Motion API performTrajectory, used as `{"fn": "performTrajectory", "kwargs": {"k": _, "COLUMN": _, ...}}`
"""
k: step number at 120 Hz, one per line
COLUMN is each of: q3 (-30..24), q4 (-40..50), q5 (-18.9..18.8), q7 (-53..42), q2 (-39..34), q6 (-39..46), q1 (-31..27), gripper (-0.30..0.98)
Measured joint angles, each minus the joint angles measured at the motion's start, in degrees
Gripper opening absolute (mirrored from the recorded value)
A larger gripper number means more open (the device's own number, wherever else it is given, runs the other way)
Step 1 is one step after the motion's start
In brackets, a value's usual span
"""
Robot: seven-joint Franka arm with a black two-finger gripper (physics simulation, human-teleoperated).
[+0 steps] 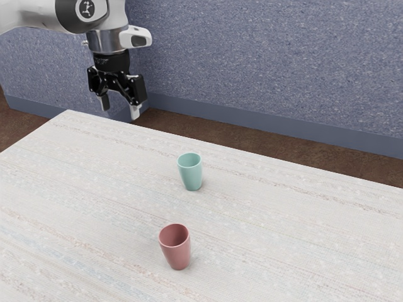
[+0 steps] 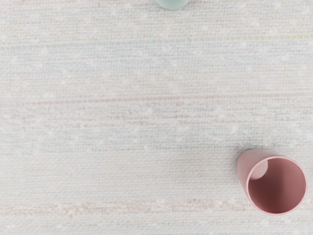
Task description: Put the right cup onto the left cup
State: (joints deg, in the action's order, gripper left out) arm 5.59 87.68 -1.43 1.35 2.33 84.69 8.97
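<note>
Pink cup (image 1: pixel 175 247): nearest the camera in the exterior view, upright on the counter (image 1: pixel 289 226), mouth up. Teal cup (image 1: pixel 191 172): upright, farther back, well apart from the pink one. Nothing stacked.

Pincer (image 1: pixel 119 112): raised, well apart from both cups. Fingers stand wide, with an empty gap between them.

Step in hand (judged): the start, approach before the first grasp. Taking sides as the arm's own, the pink cup is probably the right one, to be moved; the teal cup is then the target. Next move should bring the pincer over the pink cup and down, fingers astride its wall or body, then close. Later lift must clear the teal rim before lowering. Risk: off-centre contact could tip the tapered cup, narrower at the base.

View comparison: the wrist view looks down into the pink cup, giving the hollow and part of the pale inner floor; the exterior view gives more of its outer side. Teal cup is cut off by the wrist view's edge, whereas the exterior view gives its rim and full taper, plus the finger spacing.
</note>
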Motion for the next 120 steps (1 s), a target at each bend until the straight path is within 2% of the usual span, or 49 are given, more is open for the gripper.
{"fn": "performTrajectory", "kwargs": {"k": 40, "q3": -1.4, "q4": 2.0, "q5": 0.1, "q7": 0.0, "q2": 0.8, "q6": 1.7, "q1": -0.2, "gripper": 0.69}}
{"fn": "performTrajectory", "kwargs": {"k": 92, "q3": -2.5, "q4": 14.5, "q5": 0.2, "q7": -0.8, "q2": 4.0, "q6": 14.6, "q1": 0.5, "gripper": 0.69}}
{"fn": "performTrajectory", "kwargs": {"k": 120, "q3": -2.9, "q4": 20.3, "q5": 1.4, "q7": -0.9, "q2": 4.6, "q6": 21.5, "q1": 0.5, "gripper": 0.69}}
